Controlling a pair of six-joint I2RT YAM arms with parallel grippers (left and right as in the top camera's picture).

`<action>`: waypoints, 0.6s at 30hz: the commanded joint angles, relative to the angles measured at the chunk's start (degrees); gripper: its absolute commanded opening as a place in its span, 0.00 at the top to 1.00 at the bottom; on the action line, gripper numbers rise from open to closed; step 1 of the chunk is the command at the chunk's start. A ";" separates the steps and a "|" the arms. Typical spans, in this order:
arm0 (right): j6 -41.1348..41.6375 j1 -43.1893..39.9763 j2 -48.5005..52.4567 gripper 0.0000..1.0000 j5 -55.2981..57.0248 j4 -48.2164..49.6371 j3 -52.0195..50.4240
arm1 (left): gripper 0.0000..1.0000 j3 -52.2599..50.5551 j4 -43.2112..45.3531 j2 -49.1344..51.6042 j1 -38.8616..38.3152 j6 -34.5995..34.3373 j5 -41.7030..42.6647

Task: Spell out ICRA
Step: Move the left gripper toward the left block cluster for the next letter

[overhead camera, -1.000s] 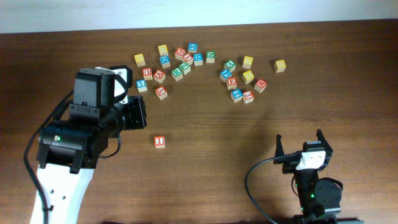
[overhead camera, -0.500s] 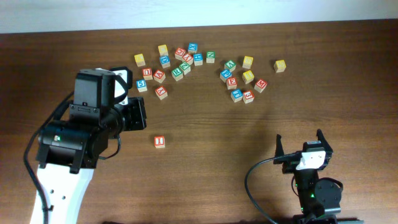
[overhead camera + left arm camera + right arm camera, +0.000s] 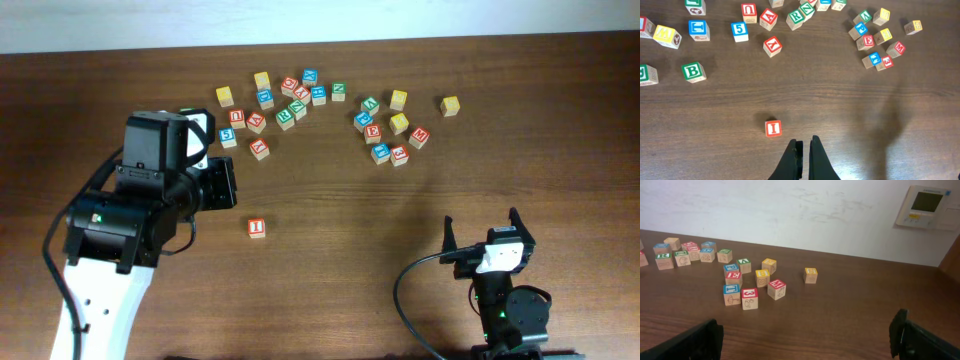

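Observation:
The red I cube (image 3: 257, 228) (image 3: 773, 128) lies alone on the table, apart from the other cubes. My left gripper (image 3: 805, 143) (image 3: 222, 185) hovers just right of and nearer than the I, shut and empty. The red A (image 3: 768, 18) (image 3: 257, 122) and green R (image 3: 796, 17) (image 3: 286, 118) sit in the left cluster at the back. Several yellow cubes (image 3: 399, 99) show, but their letters are too small to pick out the C. My right gripper (image 3: 483, 230) (image 3: 805, 340) rests open near the front right with nothing between its fingers.
Two loose clusters of letter cubes lie at the back, a left one (image 3: 270, 100) and a right one (image 3: 385, 130) (image 3: 750, 282). A lone yellow cube (image 3: 450, 105) (image 3: 810, 275) sits furthest right. A green B cube (image 3: 693, 71) lies at the left. A wall stands behind the table.
The left arm has edged slightly to the right. No cube has moved and the right arm is still.

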 commanded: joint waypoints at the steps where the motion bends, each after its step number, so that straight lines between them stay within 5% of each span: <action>1: 0.24 -0.37 -0.17 0.02 -0.11 -0.46 -0.28 | 1.00 -0.74 0.15 1.14 -0.07 0.04 0.39; 18: 0.24 -0.37 -0.17 0.02 -0.11 -0.46 -0.28 | 1.00 -0.74 0.13 2.43 -0.07 0.07 0.39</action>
